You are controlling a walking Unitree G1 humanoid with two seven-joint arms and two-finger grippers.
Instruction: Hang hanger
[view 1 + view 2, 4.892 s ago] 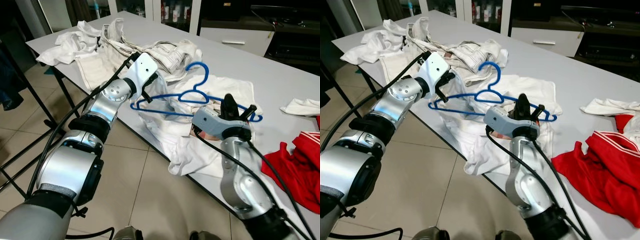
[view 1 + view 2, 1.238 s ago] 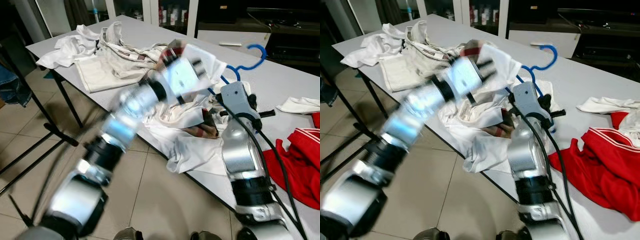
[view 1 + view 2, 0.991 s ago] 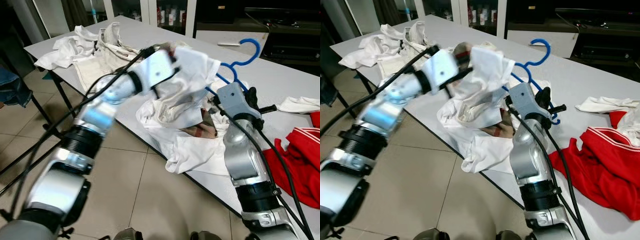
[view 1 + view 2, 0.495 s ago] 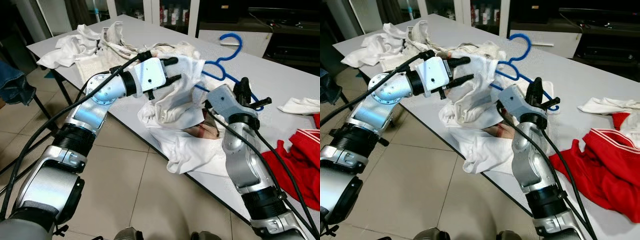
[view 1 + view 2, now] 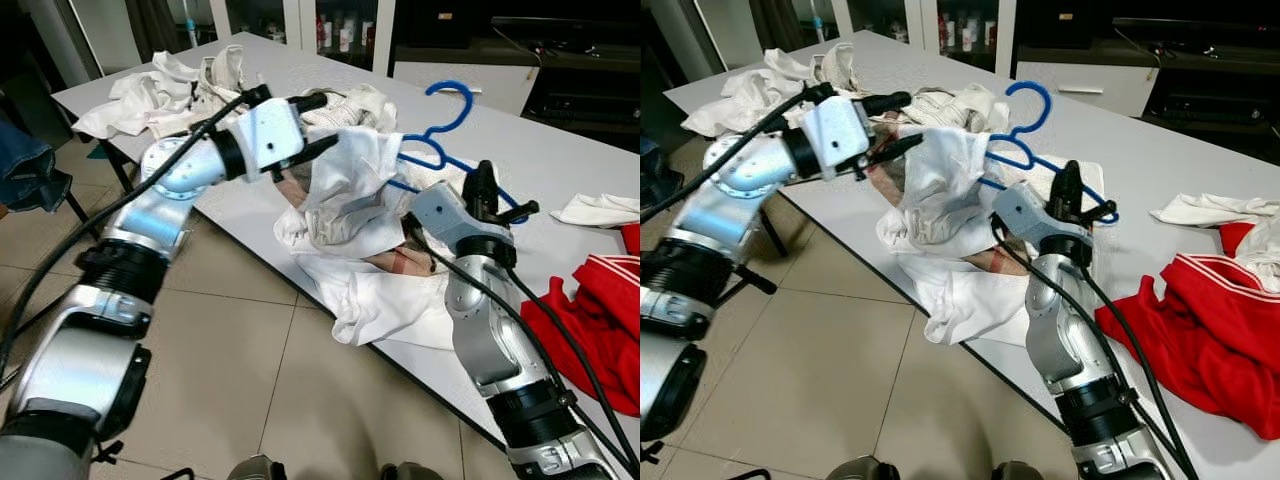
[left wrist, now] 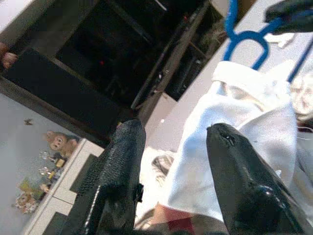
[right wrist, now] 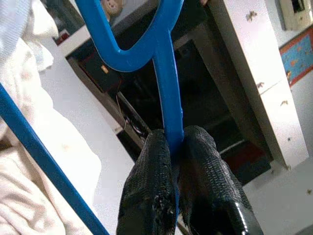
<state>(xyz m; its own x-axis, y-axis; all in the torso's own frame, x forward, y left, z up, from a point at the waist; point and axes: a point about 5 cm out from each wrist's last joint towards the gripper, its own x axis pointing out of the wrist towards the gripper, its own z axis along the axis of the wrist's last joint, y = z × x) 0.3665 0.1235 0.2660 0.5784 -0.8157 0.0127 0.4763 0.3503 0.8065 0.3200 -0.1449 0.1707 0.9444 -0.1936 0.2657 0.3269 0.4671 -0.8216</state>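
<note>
Right gripper (image 7: pixel 171 147) clenches the blue hanger (image 5: pixel 437 125); left gripper (image 5: pixel 318 122), fingers spread, sits at the shirt's (image 5: pixel 345 190) 10 o'clock, above the table (image 5: pixel 560 165).

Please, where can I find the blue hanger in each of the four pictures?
Left eye view: blue hanger, hook up, above the table centre.
Right eye view: upper centre.
Left wrist view: top edge, over the white garment.
Right wrist view: bar clamped by the right gripper.
Shared landmark: the white garment draped on it.
</note>
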